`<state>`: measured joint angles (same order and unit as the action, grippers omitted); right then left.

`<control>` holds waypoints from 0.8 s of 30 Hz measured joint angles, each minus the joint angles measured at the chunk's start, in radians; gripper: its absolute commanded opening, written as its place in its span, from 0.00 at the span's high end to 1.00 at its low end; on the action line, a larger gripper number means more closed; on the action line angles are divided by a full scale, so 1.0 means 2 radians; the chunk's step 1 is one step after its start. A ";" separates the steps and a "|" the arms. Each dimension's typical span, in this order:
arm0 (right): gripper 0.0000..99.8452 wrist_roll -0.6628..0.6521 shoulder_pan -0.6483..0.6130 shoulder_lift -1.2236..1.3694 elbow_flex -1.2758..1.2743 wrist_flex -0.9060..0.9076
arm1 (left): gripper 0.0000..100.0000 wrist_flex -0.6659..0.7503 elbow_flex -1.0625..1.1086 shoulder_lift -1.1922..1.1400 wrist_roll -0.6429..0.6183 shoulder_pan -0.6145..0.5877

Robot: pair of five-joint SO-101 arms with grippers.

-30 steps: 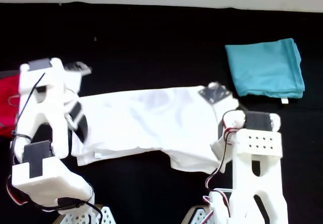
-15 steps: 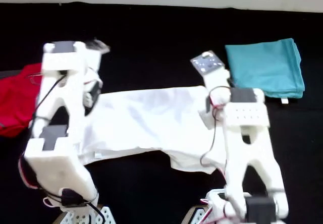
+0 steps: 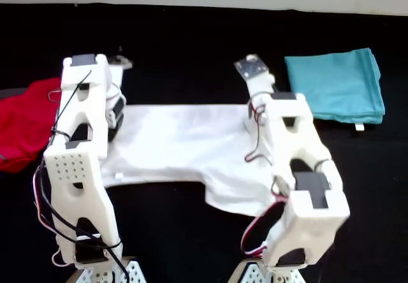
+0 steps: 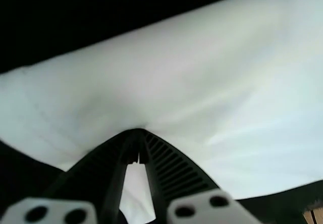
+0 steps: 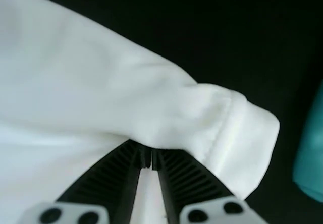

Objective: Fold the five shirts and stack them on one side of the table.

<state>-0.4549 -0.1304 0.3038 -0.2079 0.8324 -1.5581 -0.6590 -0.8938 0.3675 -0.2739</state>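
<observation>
Your left gripper [image 4: 137,151] is pinched tight on the white shirt [image 3: 185,143], and your right gripper [image 5: 147,159] is clamped on it too, just beside a hemmed fold. The shirt lies spread mid-table between the arms, which cover both its ends from above. A folded teal shirt [image 3: 335,85] sits at the far right, apart from it on the black table [image 3: 191,47]. The red shirt [image 3: 22,127] is cut off at the high view's left edge.

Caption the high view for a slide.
Left gripper and right gripper pinch a white shirt on the table; folded teal shirt and red shirt flank it.
</observation>
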 measured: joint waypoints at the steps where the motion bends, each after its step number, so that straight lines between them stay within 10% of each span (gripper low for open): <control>1: 0.99 0.000 0.000 0.022 0.027 0.000 | 0.99 0.001 -0.035 -0.017 0.000 0.000; 12: 0.99 0.000 -0.019 0.099 0.278 0.232 | 0.99 -0.100 -0.246 -0.106 0.002 0.005; 24: 0.99 0.015 -0.046 0.086 0.480 0.456 | 0.99 -0.048 0.133 0.162 0.028 -0.006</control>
<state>-0.4242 -0.2225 0.4757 0.7526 1.7453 -1.6533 -0.3936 -0.5700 0.4242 -0.2862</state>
